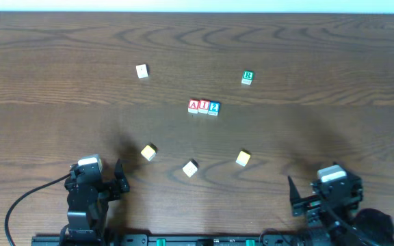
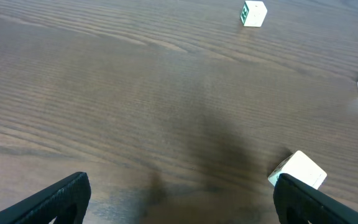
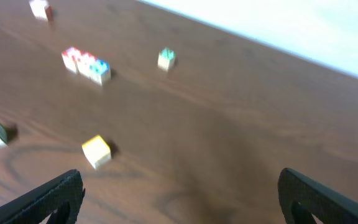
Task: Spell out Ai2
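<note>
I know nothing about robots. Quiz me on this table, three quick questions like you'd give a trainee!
1. True or false: the green R cube touches the row of three letter cubes.
2. In the overhead view, which cube ends that row on the right? A) red A B) red I C) blue 2
3. How many cubes is the left claw holding?
Key: 1 false, it sits apart. 2 C. 3 none; its jaws stand open and empty.

The left arm (image 1: 84,195) is folded low at the near edge of the desk (image 1: 46,68); the right arm is higher and moving. The left gripper (image 1: 120,178) and right gripper (image 1: 294,197) are held wide apart, empty.
</note>
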You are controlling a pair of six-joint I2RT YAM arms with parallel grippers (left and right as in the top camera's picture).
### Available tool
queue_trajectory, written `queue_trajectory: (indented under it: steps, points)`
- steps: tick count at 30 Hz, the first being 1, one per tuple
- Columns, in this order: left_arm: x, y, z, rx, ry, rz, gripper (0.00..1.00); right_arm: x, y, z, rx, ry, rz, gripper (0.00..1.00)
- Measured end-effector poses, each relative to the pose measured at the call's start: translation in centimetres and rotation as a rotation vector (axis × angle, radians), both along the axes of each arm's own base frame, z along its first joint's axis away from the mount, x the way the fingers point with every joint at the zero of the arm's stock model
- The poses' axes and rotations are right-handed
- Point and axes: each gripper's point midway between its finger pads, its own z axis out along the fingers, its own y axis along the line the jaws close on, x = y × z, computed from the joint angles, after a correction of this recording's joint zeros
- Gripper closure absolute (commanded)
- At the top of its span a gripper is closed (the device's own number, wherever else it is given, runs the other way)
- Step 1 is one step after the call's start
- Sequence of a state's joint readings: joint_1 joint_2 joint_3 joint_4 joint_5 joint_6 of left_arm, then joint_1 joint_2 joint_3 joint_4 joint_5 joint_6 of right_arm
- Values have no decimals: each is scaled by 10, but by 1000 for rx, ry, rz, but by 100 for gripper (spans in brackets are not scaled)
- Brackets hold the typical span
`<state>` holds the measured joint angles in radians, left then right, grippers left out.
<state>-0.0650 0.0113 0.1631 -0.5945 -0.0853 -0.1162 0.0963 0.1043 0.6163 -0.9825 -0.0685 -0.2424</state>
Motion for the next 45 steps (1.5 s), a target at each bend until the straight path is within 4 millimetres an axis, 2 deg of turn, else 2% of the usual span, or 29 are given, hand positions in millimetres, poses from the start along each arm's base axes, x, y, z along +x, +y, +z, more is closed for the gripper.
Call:
queue_trajectory:
  steps: [4,9,16,45]
  points:
    - [0,0,0,0,0,-1,5,4,-4,-40,-9,36,-22,1]
    - [0,0,0,0,0,0,5,7,-4,-66,-14,92,-27,1]
    - [0,0,0,0,0,0,5,8,-4,-112,12,204,-48,1]
    - [0,0,0,0,0,0,5,10,-5,-112,52,202,-78,1]
